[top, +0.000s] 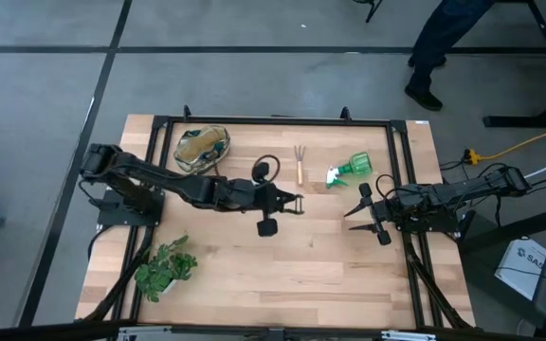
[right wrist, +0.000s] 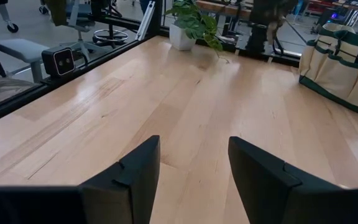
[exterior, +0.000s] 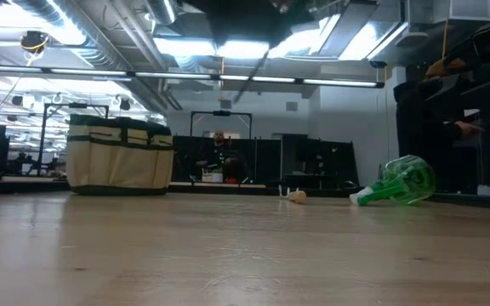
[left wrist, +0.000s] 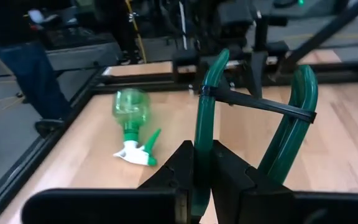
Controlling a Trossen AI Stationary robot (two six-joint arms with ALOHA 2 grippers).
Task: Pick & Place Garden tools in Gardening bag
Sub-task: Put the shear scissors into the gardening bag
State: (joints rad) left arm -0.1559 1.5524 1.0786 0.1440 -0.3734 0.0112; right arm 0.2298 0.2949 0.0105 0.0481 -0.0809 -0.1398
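green-handled shears (left wrist: 253, 118) x1 gripped by left fingers (left wrist: 194, 177); right fingers (right wrist: 191, 168) open; 1 bag (top: 202, 147), 1 rake (top: 300, 163).

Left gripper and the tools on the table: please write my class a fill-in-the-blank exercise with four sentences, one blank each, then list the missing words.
1. The left gripper is shut on one green handle of the ____.
2. The spray bottle lies on its ____ on the table.
3. The right gripper, waiting at the table's right edge, has its fingers ____.
4. The hand rake lies between the spray bottle and the ____.

Missing words: pruning shears; side; open; gardening bag
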